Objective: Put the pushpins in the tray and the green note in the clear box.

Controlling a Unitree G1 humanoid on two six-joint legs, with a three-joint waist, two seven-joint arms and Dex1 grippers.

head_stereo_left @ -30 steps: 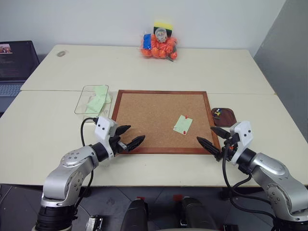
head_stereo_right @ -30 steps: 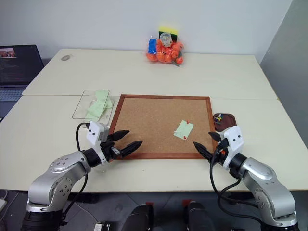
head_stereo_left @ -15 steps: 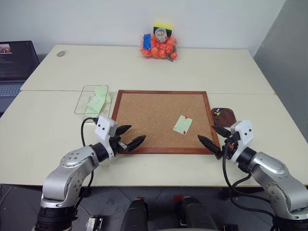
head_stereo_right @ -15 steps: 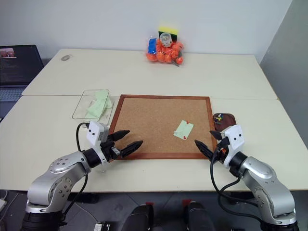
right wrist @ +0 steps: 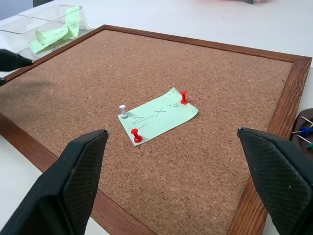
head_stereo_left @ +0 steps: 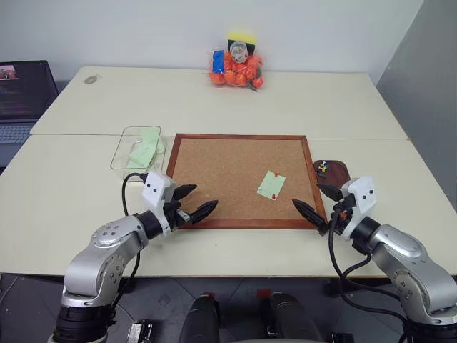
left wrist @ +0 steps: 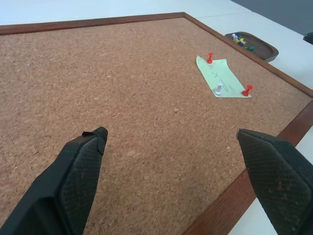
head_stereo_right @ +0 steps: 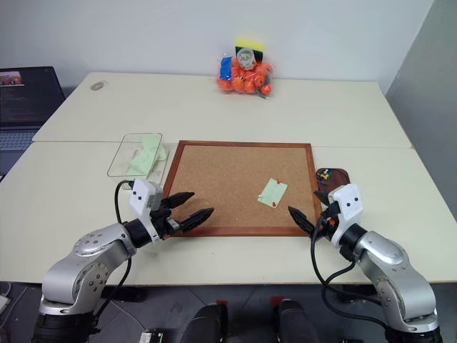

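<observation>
**Spotter:** Where is the note sitting for you right now?

**Operator:** I'm seeing the green note (right wrist: pixel 157 116) lying flat on the corkboard (head_stereo_left: pixel 221 179), toward the board's right side and pinned there. Two red pushpins (right wrist: pixel 136 135) are standing at opposite ends of it and a pale one is standing on one long edge. Its long axis is running on a diagonal across the board, from the near red pin up and away to the far one.

**Spotter:** And which arm are you favouring?

**Operator:** I'm leaning to the right gripper (head_stereo_left: pixel 318 201). It's hovering over the board's near right corner with its jaws spread wide and holding nothing, and the note is lying just ahead of it and a little inward. The left gripper (head_stereo_left: pixel 193 202) is hovering over the near left edge, jaws equally wide and empty, and from there the note is well apart, right across the cork.

**Spotter:** Drop-off spots?

**Operator:** The tray (head_stereo_left: pixel 332 171) is resting on the counter (head_stereo_left: pixel 86 200) just beside the board's right frame, already holding a few pins, so it's close to my right arm. The clear box (head_stereo_left: pixel 136 148) is sitting off the board's far left corner with green slips inside, nearer my left. I'm judging the pins need to come out first, right side working.
</observation>
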